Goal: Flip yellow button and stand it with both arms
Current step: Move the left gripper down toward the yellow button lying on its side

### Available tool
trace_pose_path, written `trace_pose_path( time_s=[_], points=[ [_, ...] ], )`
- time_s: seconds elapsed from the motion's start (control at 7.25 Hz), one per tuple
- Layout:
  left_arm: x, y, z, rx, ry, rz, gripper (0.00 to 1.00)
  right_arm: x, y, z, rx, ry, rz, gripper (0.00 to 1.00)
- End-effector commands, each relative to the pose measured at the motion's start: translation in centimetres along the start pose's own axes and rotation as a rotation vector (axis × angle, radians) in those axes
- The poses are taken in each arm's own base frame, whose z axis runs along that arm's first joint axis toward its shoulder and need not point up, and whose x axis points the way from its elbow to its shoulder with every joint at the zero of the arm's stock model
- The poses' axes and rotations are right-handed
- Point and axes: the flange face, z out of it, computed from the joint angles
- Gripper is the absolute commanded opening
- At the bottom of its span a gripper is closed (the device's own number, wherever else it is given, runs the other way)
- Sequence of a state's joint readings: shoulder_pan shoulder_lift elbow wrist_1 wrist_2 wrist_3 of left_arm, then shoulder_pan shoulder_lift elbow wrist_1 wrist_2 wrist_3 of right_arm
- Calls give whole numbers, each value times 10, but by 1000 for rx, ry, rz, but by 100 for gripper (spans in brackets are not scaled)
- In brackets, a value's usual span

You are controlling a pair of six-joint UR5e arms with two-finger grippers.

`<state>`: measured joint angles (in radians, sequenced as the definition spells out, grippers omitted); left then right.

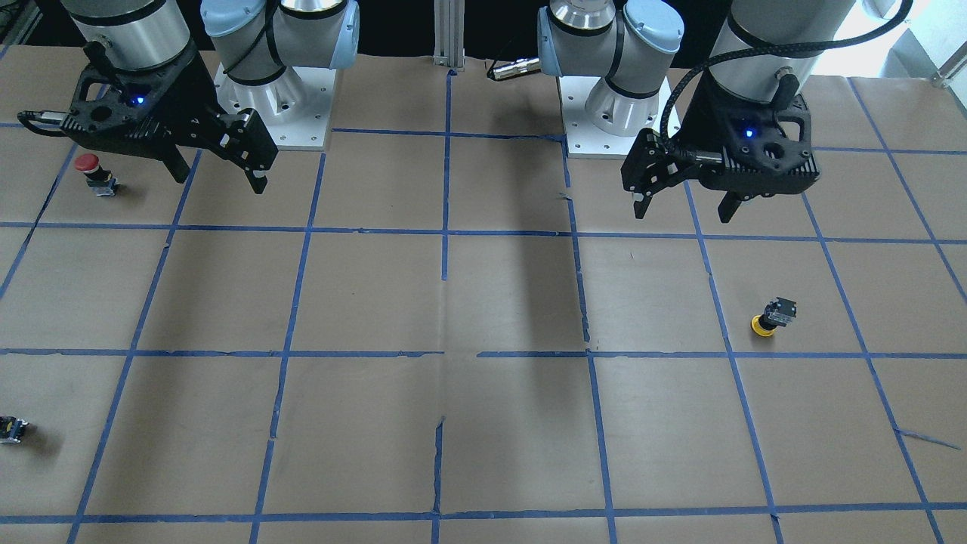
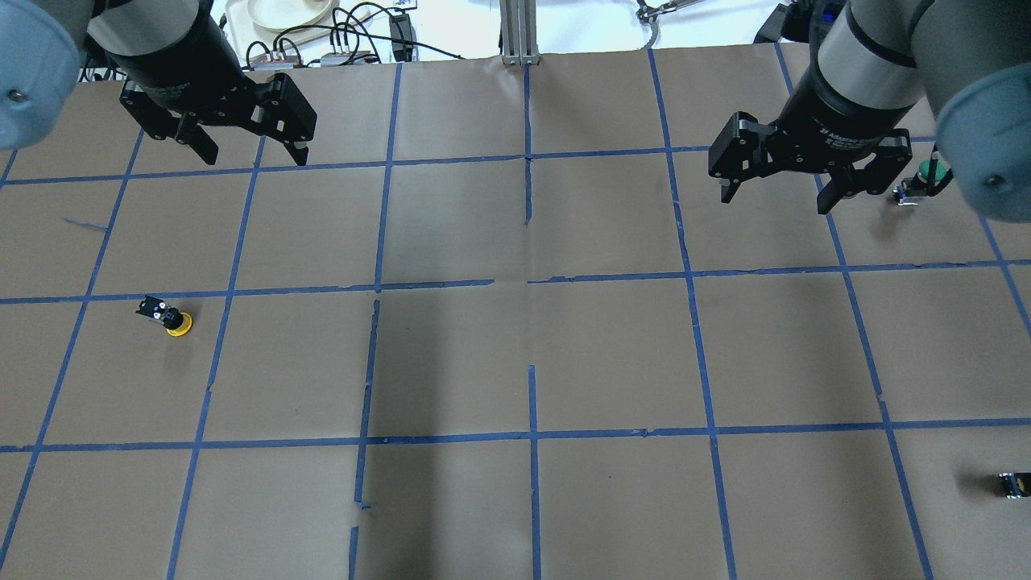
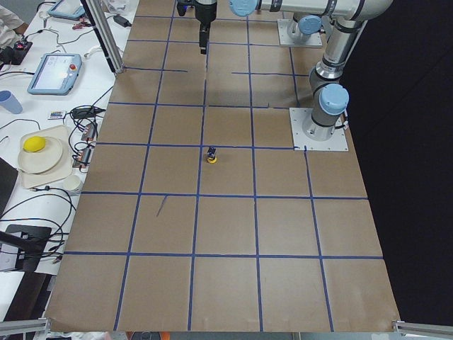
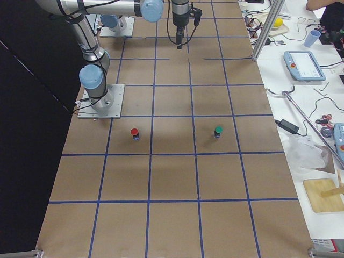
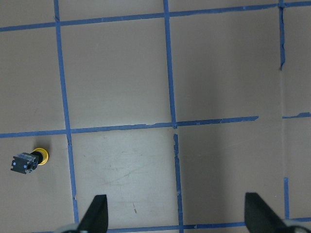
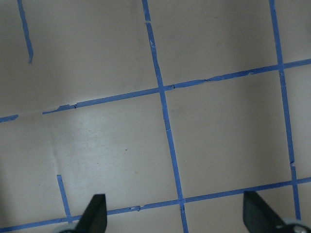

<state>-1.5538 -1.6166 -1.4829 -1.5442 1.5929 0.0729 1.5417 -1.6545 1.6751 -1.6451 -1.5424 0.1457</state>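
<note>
The yellow button (image 1: 771, 317) stands upside down on the brown paper, with its yellow cap on the table and its black-and-grey body straight up. It also shows in the overhead view (image 2: 167, 316), the exterior left view (image 3: 211, 154) and at the left edge of the left wrist view (image 5: 29, 160). My left gripper (image 1: 684, 210) hangs open and empty above the table, well away from the button (image 2: 254, 157) (image 5: 177, 216). My right gripper (image 1: 220, 180) is open and empty on the other side (image 2: 776, 201) (image 6: 175, 216).
A red-capped button (image 1: 91, 172) stands near my right gripper. A green-capped button (image 2: 917, 181) stands beyond it. The small dark block (image 1: 11, 429) at the front view's edge is the green-capped button's body. Blue tape lines grid the paper. The arm bases (image 1: 283, 106) stand at the robot's side of the table.
</note>
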Motion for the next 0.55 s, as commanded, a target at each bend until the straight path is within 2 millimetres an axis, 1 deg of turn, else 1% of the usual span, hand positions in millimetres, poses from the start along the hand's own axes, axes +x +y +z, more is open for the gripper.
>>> trace_pose_path(
  time_s=[0.0,0.14,0.28,0.41],
  points=[
    [-1,8,-1,-29,-5,0,100,0,-1,0,2,1,2,100],
    [-3,10,-1,-42,-4,-4,100,0,-1,1,-1,1,0,100],
    [-15,8,10,-79,-4,-25,100,0,-1,1,-1,6,0,100],
    [-36,6,19,-110,0,-44,100,1,-1,1,0,9,0,100]
  ],
)
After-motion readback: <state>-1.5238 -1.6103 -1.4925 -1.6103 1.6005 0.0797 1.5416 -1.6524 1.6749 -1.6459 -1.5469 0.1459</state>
